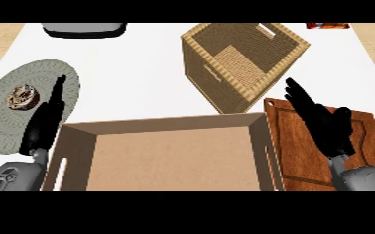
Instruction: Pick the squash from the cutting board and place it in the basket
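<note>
Here the squash cannot be made out anywhere: the visible part of the cutting board (pixel 300 148) at the lower right shows bare wood, and the right hand (pixel 322 121) lies over it with its fingers straight and nothing held in them, their tips pointing toward the basket (pixel 245 62), which stands just beyond the board's far corner. Whether the squash is hidden under that hand or already inside the basket cannot be told, since only woven floor is seen there. The left hand (pixel 45 116) is stretched out, likewise holding nothing, over the edge of a grey round mat (pixel 29 72) that carries a small pastry (pixel 23 98); it is best left at rest. A shallow cardboard tray (pixel 164 153) fills the near counter (pixel 139 64). The step would be done well if the squash were first located, then approached from above with the fingers spread, and the basket's tall rim cleared before anything is let go
</note>
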Controlling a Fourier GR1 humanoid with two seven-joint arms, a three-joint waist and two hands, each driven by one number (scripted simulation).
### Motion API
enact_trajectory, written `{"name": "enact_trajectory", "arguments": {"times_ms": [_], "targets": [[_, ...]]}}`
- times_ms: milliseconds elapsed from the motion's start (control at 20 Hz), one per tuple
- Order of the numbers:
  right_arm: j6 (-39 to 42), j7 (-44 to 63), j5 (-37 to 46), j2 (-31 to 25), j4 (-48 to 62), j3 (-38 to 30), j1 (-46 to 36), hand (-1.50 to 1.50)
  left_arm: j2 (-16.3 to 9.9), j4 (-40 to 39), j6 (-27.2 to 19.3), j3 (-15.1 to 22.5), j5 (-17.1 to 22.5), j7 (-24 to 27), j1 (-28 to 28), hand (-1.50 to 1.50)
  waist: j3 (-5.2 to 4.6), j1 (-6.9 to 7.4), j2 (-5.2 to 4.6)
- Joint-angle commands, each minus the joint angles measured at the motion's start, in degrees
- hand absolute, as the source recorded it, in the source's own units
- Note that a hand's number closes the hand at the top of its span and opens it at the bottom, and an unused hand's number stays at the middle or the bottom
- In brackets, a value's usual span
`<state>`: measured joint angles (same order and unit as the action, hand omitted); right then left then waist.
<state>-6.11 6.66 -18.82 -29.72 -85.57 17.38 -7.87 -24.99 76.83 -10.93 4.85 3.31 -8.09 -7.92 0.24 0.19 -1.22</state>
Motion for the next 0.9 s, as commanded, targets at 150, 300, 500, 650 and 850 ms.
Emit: {"name": "enact_trajectory", "arguments": {"times_ms": [150, 300, 500, 650, 850], "targets": [[16.2, -6.3, -6.4, -9.5, 4.0, -10.8, -13.6, 1.5, 0.5, 2.5, 3.1, -2.3, 4.2, -2.2, -3.7, 0.0, -0.09, 1.31, 0.96], [25.1, -10.3, 7.2, -18.9, -2.4, -0.7, -17.1, 1.5, 3.3, 2.0, 3.9, -0.7, 5.3, -1.0, -3.8, 0.0, -0.83, 3.72, 1.09], [22.7, -21.9, 22.0, -15.9, -6.6, 8.4, -14.0, -1.5, 3.1, 1.6, 5.3, -2.6, 7.9, -1.9, -4.3, 0.0, -0.17, 1.58, 1.17], [11.8, -23.8, 30.1, -8.7, -6.0, 11.3, -9.7, -1.5, 1.3, 5.7, 7.4, -4.2, 10.4, -5.2, -3.0, 0.0, -0.17, 0.64, 1.45], [10.5, -4.0, 35.1, -2.2, -10.8, 14.1, -14.2, -1.5, 1.7, 1.2, 7.8, -5.6, 9.5, -3.4, -4.6, 0.0, -0.3, -0.02, 1.34]]}}
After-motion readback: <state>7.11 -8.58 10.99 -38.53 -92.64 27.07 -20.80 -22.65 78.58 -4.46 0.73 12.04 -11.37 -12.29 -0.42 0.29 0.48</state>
